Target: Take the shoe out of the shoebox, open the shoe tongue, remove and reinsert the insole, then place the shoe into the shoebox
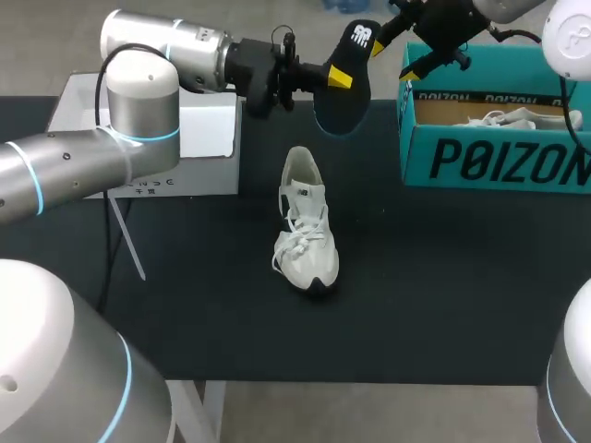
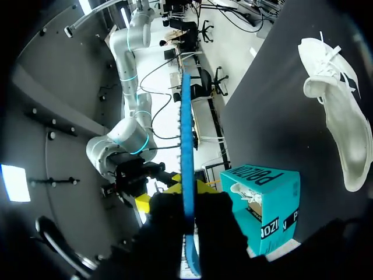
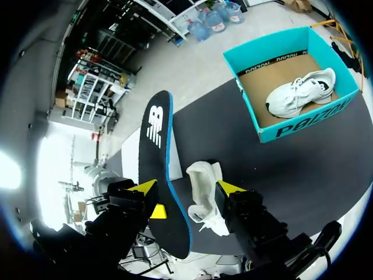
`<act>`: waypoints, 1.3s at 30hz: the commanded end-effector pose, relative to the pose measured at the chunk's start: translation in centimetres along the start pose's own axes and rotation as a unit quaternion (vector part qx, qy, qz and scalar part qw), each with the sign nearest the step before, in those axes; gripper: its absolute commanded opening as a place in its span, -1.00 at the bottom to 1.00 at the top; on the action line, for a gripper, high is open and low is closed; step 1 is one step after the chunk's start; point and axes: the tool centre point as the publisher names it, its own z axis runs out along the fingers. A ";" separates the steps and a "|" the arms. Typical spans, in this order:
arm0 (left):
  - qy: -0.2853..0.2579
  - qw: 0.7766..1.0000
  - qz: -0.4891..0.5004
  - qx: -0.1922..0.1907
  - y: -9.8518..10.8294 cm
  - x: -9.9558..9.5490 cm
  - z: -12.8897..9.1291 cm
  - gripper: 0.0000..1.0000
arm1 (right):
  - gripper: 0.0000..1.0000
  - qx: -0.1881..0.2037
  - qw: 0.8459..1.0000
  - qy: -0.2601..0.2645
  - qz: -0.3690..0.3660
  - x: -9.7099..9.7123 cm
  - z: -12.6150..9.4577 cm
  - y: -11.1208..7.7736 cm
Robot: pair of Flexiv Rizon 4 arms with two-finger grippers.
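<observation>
Left gripper [image 1: 339, 78] on insole [image 1: 345, 109], above shoe [image 1: 307, 229]

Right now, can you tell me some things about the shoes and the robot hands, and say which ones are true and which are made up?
1. The insole is tucked inside a shoe. False: the left gripper holds it up above the table.
2. A white shoe lies in the teal shoebox. True.
3. The right gripper is squeezing the insole. False: its fingers stand wide apart, open, with the insole beside one of them.
4. Another shoe lies on the table, outside the shoebox. True.
</observation>
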 end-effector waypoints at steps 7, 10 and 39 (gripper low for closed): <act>-0.024 0.997 0.001 -0.071 0.7 1.4 0.6 -1.00 | 1.00 -0.033 0.999 -0.031 0.009 -0.6 -3.1 -1.1; -0.020 0.997 -0.004 -0.075 1.6 1.4 0.6 -1.00 | 1.00 -0.035 0.999 -0.030 0.013 -1.1 -3.7 -1.4; -0.095 0.989 -0.086 -0.070 3.0 -1.0 -0.3 -1.00 | 1.00 0.075 0.976 0.198 0.062 -3.0 -6.1 -0.6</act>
